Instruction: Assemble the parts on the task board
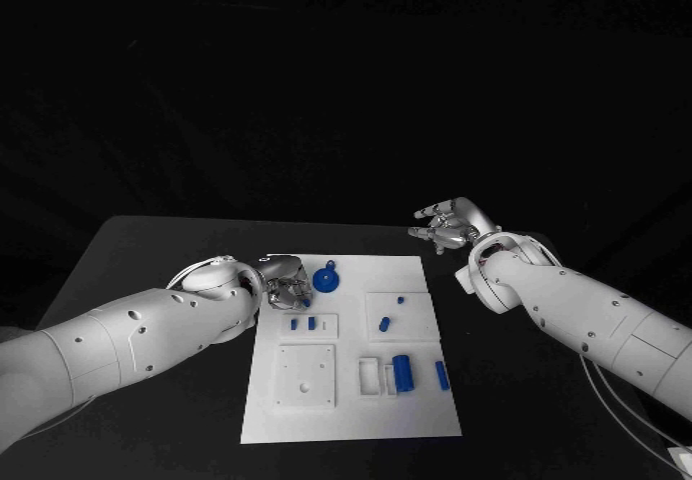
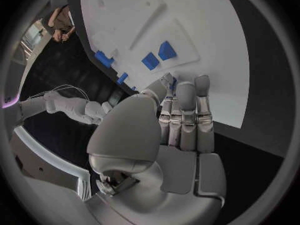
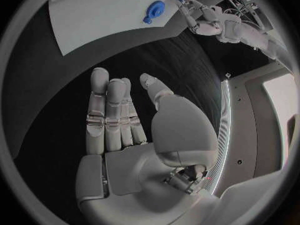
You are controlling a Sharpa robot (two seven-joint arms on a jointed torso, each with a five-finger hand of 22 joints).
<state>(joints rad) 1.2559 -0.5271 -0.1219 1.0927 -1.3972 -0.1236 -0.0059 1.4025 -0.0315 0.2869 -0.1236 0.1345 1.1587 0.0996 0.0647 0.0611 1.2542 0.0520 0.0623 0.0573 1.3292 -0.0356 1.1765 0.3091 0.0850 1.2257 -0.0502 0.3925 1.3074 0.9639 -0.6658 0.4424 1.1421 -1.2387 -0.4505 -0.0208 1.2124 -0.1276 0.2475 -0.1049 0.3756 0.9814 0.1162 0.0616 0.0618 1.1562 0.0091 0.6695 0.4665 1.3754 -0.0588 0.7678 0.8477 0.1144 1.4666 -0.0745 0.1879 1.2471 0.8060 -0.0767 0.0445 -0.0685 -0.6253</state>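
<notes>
The flat white rectangular task board (image 1: 353, 410) lies mid-table. Nearest on it stand short blue plastic pegs (image 1: 402, 371) by a white slotted block, two smaller blue blocks (image 1: 303, 324) farther back left, and a round blue plastic knob (image 1: 327, 278) at the far edge. They look light, stiff and smooth, best pinched across their sides. The left silver hand (image 1: 284, 289) is down on the board's far left corner, fingers straight together, holding nothing visible. The right silver hand (image 1: 447, 226) hangs farther right, off the board, fingers extended and empty.
</notes>
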